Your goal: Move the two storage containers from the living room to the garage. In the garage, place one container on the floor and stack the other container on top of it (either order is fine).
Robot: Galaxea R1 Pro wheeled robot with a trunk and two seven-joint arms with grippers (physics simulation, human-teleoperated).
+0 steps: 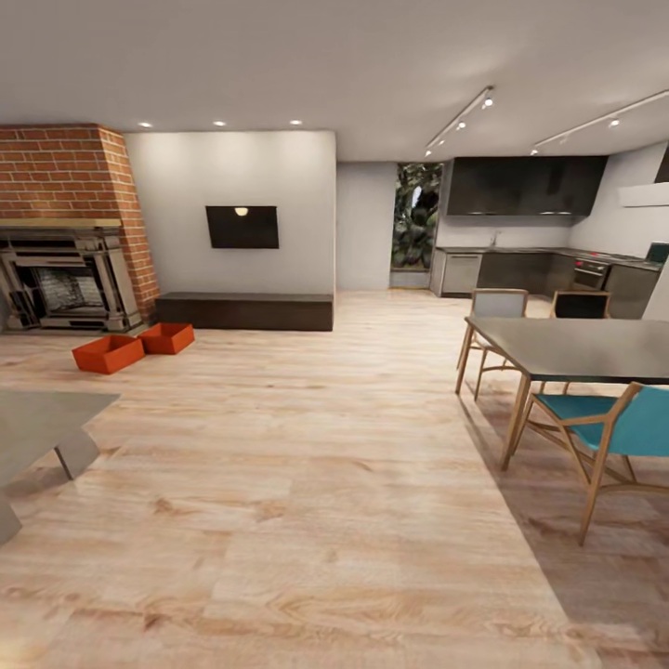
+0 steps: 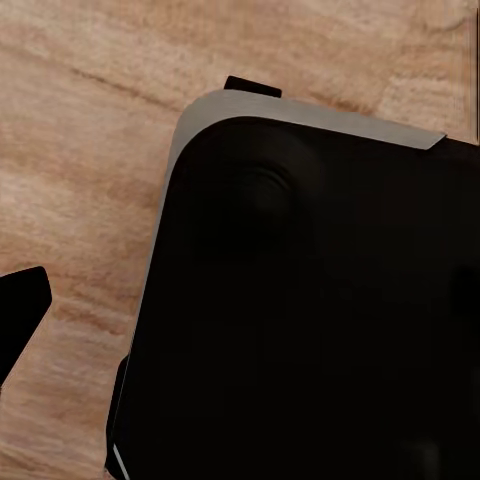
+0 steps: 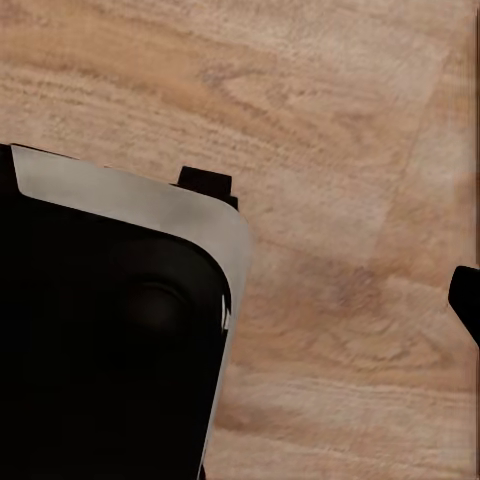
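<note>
Two red-orange storage containers sit side by side on the light wood floor of the living room, far ahead at the left in the head view. The nearer one touches or almost touches the farther one; both are lidless and look empty. They lie just in front of the brick fireplace. A single dark fingertip of my left gripper shows over the wood floor, beside my black base. A dark fingertip of my right gripper shows likewise beside the base. Neither holds anything that I can see.
A low dark bench runs along the wall under a wall screen, right of the containers. A grey table corner juts in at near left. At the right stand a dining table and a teal chair. Wide wood floor lies between.
</note>
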